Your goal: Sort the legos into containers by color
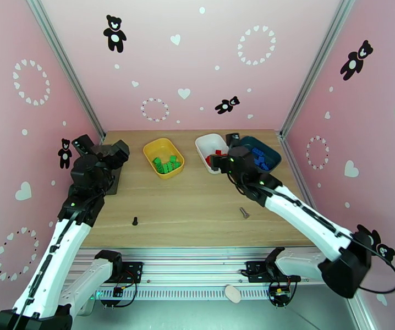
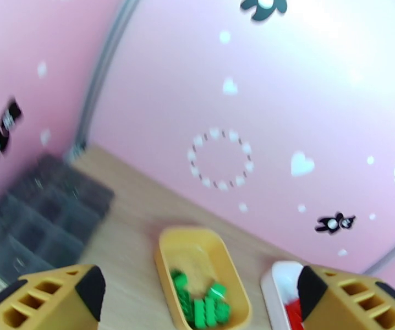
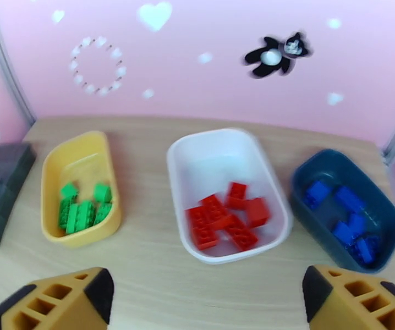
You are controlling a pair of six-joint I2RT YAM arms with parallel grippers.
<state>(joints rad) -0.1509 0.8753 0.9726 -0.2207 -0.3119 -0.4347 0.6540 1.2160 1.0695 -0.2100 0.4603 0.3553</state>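
While the green bricks (image 3: pixel 82 207) are lying in the yellow tub (image 3: pixel 79 155), the red bricks (image 3: pixel 228 213) are sitting in the white tub (image 3: pixel 219 152) and the blue bricks (image 3: pixel 346 215) in the dark teal tub (image 3: pixel 335 166), side by side on the wooden table (image 3: pixel 159 270). The right gripper (image 3: pixel 207 292) and the left gripper (image 2: pixel 201 290) are hovering with jaws spread wide, holding nothing.

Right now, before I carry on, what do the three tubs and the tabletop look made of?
Yellow tub, white tub and dark blue tub: likely moulded plastic, smooth with a slight sheen, judging by rounded one-piece rims and uniform colour. Tabletop: wood or wood-look laminate, matte; grain lines show, but which one I can't tell.
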